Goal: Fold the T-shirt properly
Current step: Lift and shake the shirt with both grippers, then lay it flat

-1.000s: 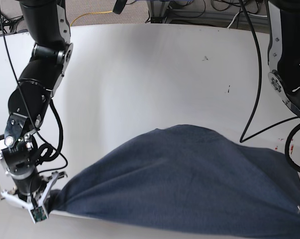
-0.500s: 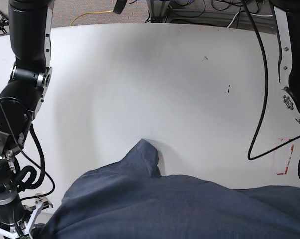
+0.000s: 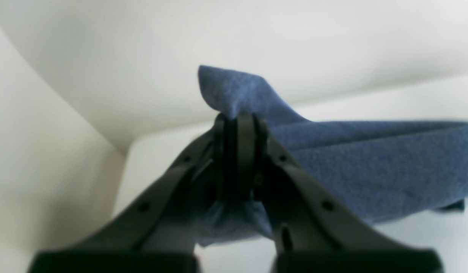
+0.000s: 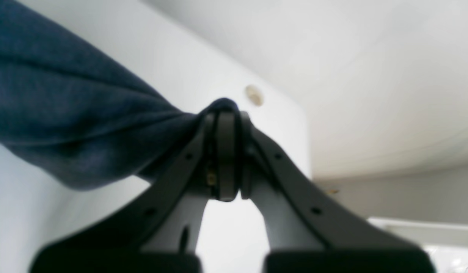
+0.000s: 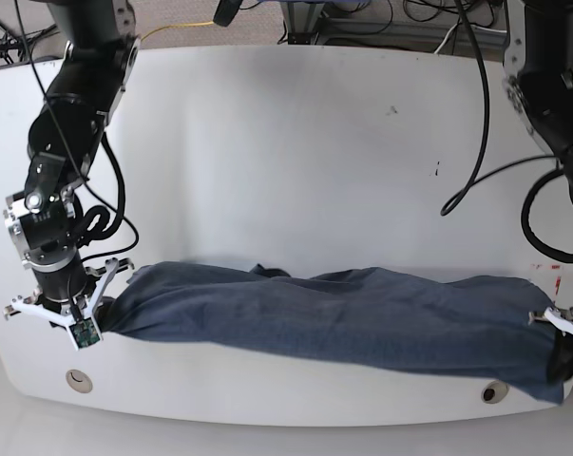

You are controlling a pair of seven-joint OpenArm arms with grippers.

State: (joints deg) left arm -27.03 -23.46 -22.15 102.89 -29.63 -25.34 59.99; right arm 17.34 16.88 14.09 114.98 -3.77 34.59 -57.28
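You'll find nothing legible in any view. The T-shirt (image 5: pixel 343 318) shows you only plain blue cloth, with no lettering visible on the side facing the cameras. The white table (image 5: pixel 296 161) carries a few dark specks and small red marks near its right edge, none readable.

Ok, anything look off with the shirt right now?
Yes: the T-shirt is a bunched, wrinkled band stretched between the right gripper and left gripper, not flat. Its corner by the left gripper hangs at the table edge.
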